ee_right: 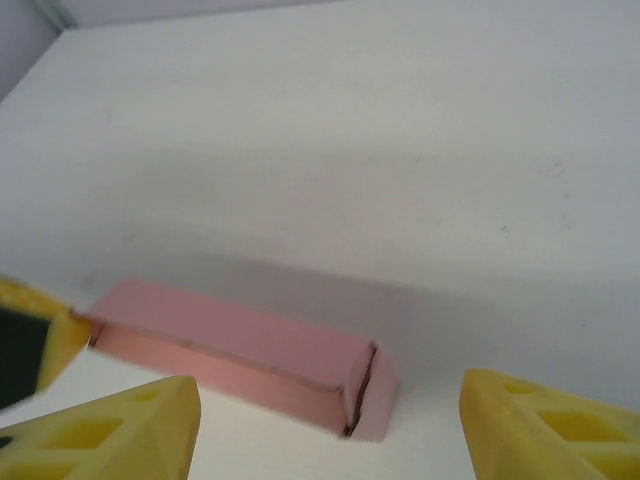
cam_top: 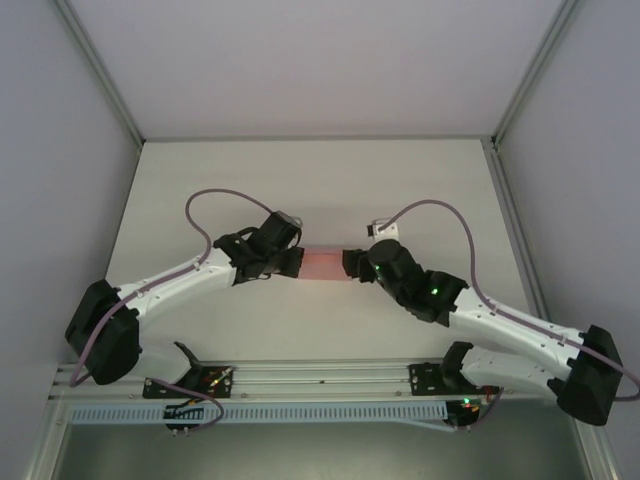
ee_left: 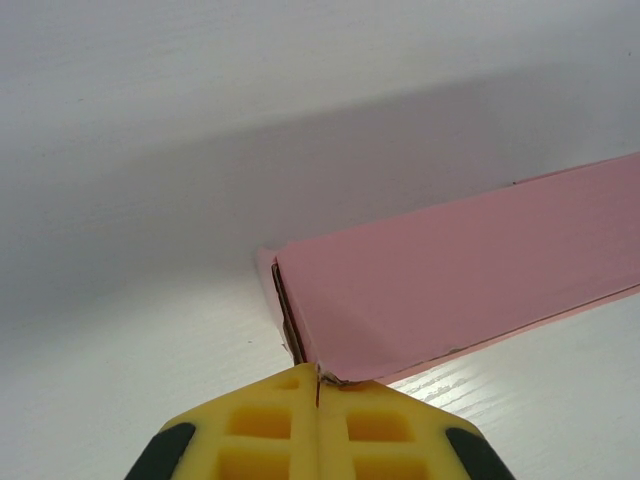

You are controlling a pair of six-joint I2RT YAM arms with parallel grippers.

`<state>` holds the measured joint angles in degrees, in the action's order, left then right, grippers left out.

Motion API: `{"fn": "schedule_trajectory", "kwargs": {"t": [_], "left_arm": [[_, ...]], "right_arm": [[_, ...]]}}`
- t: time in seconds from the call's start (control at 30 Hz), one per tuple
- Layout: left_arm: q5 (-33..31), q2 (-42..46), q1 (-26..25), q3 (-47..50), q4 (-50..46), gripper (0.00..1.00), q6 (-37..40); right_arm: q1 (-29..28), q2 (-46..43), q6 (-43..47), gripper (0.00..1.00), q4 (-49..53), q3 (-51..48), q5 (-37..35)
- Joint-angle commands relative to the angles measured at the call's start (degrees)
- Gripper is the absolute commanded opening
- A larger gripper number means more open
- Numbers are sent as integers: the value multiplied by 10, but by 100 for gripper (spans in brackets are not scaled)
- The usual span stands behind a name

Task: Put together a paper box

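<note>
Left gripper [ee_left: 318, 388] pinched shut on end corner of paper box [ee_left: 470, 275]. Right gripper [cam_top: 352, 264] jaws apart, near other end.

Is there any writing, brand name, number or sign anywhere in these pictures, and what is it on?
No text can be read anywhere.
Pink box: plain, with no print on the faces that show.
Small white piece beside the right arm: too small to tell whether it carries any print.
</note>
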<state>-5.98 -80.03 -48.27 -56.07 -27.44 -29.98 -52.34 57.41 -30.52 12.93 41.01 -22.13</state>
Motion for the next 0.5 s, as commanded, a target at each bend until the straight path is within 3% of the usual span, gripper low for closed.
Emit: {"fn": "schedule_trajectory", "kwargs": {"t": [0.0,0.1,0.23,0.47], "left_arm": [[4,-10,-5,12,-12,0,16],[3,-11,-5,11,-13,0,18],[4,-11,-4,9,-12,0,20],[14,1,-5,-4,-31,23,32]], "right_arm": [[53,22,-29,69,-5,23,28],[86,62,-40,64,12,36,42],[90,98,-36,54,19,26,76],[90,116,-68,46,-6,-49,97]]}}
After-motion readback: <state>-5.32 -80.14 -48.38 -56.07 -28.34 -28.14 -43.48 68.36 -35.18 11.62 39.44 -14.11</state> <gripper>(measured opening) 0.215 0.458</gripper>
